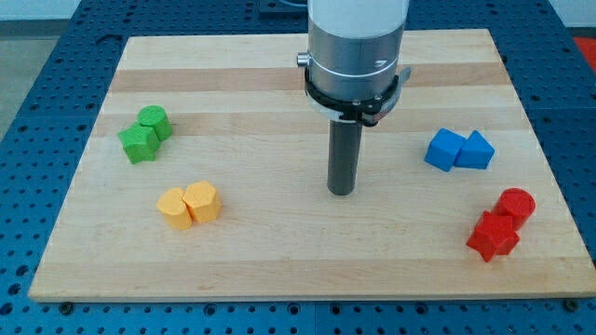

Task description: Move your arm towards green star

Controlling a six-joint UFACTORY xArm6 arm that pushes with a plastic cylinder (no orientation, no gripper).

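Arm upright over mid-desk (279, 270); my tip (342, 192) touches no block, green star (140, 143) well apart at the view's left

Board: a pale wooden board (298, 251) with lengthwise grain, lying on a blue perforated bench (37, 84).
Green pair: a green star (140, 143) at the view's left, touching a green block (155, 121) just above and to its right; that block's shape is hard to tell.
Yellow pair: two yellow blocks, one (173, 207) touching the other (201, 200), below the greens and slightly right.
Blue pair: a blue cube (445, 149) touching a blue wedge (476, 151) at the view's right.
Red pair: a red star (492, 235) touching a red cylinder (515, 205) near the lower right corner.
Tip: my tip (342, 192) rests near the board's middle, well apart from every block.
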